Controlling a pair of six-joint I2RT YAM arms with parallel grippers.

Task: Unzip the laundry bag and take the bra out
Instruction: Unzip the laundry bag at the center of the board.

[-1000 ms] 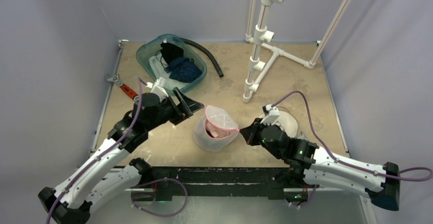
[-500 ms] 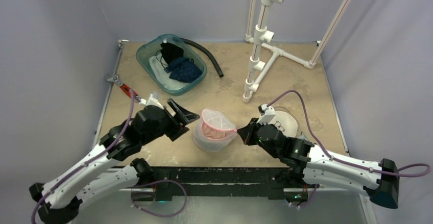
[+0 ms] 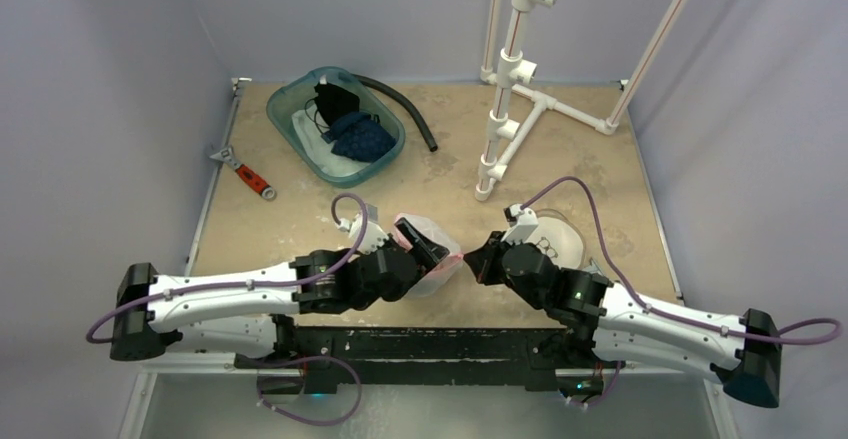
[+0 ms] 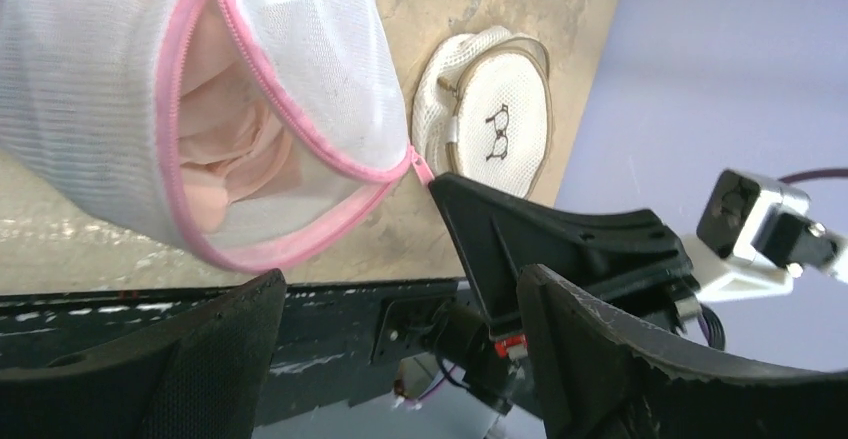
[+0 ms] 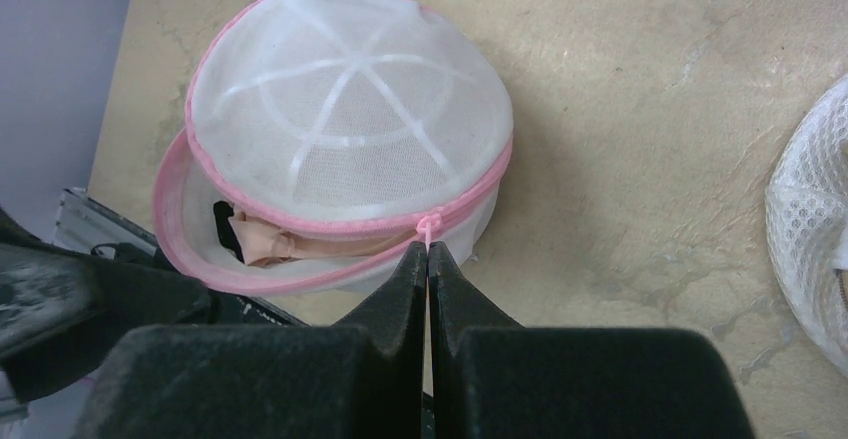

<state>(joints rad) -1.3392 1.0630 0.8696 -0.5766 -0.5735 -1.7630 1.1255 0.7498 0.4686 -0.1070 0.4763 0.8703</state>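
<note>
The bag (image 3: pixel 432 227) sits low centre, near the table's (image 3: pixel 450 139) front edge, its zip part open on the bra (image 4: pixel 225 149). The right gripper (image 5: pixel 428 251) clenches the zip pull (image 5: pixel 428 227). The left gripper (image 4: pixel 400 289) gapes empty at the opening.

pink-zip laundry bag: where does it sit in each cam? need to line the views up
Top external: laundry bag at centre, between the arms, partly under the left gripper.
Left wrist: upper left, zip gaping, pink fabric showing.
Right wrist: centre-left, upper half; its zipper pull is pinched by the right gripper.
Shared landmark: white mesh pouch with a glasses print, right of the bag in all three.
</note>
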